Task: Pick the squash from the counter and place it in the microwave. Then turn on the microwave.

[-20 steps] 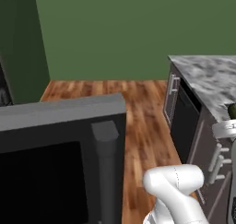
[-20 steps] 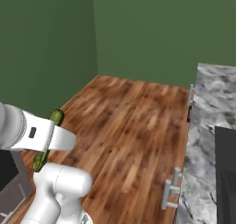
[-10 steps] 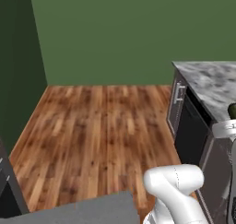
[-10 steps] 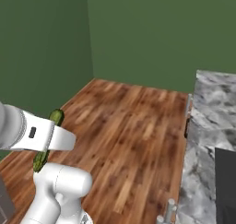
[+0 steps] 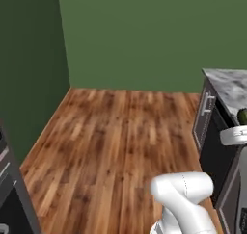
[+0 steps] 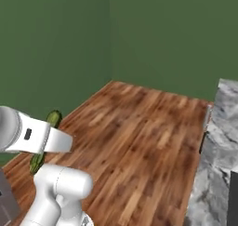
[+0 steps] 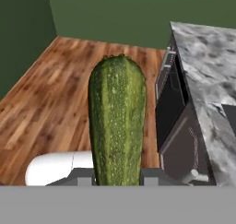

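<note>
The squash (image 7: 117, 126), dark olive-green and speckled, stands upright in the middle of the hand view with my gripper (image 7: 117, 180) shut on its lower end. Its two ends stick out above and below my white forearm in the right base view, the squash (image 6: 53, 118) hanging over the floor at the left. A tip of the squash (image 5: 242, 116) shows at the right edge of the left base view. The marbled counter (image 7: 207, 66) runs along the right, also seen as the counter (image 5: 231, 86) and the counter (image 6: 223, 122). The microwave is out of view.
Wooden floor (image 5: 120, 136) stretches ahead to green walls (image 5: 144, 35). Dark appliance fronts with silver handles (image 7: 173, 103) sit under the counter. A dark cabinet edge (image 5: 12, 199) stands at the lower left of the left base view.
The whole picture has shifted, so the base has moved: the dark grey box at the lower left has slid out of view and more floor shows. The squash stays gripped.
</note>
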Controlling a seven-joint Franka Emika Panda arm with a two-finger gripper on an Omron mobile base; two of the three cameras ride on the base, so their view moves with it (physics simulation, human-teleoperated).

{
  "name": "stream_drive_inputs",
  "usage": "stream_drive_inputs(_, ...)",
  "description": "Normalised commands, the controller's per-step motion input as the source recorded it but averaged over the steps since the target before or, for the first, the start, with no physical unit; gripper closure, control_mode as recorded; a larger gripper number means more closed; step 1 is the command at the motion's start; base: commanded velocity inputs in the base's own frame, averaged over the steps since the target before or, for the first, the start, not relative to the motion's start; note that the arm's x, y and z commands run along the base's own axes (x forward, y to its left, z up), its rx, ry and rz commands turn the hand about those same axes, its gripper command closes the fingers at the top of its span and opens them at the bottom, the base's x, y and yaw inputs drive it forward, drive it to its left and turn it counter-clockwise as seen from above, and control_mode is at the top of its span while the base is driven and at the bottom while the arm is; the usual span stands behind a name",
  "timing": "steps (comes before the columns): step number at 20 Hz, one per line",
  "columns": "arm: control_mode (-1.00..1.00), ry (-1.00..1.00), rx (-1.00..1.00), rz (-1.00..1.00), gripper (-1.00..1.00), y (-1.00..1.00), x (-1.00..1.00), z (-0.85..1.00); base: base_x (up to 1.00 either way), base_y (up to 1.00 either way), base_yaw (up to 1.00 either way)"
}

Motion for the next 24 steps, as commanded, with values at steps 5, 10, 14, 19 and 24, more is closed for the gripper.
stream_drive_inputs(5, 1.00, 0.00, 0.00, 0.00, 1.00, 0.00, 0.00, 0.00, 0.00, -0.18, 0.53)
stream_drive_inputs(10, 1.00, 0.00, 0.00, 0.00, 1.00, 0.00, 0.00, 0.00, 0.00, -0.07, 0.56)
stream_drive_inputs(14, 1.00, 0.00, 0.00, 0.00, 1.00, 0.00, 0.00, 0.00, 0.00, -0.06, 0.58)
stream_drive_inputs(19, 1.00, 0.00, 0.00, 0.00, 1.00, 0.00, 0.00, 0.00, 0.00, -0.02, 0.61)
stream_drive_inputs(24, 1.00, 0.00, 0.00, 0.00, 1.00, 0.00, 0.00, 0.00, 0.00, -0.03, 0.63)
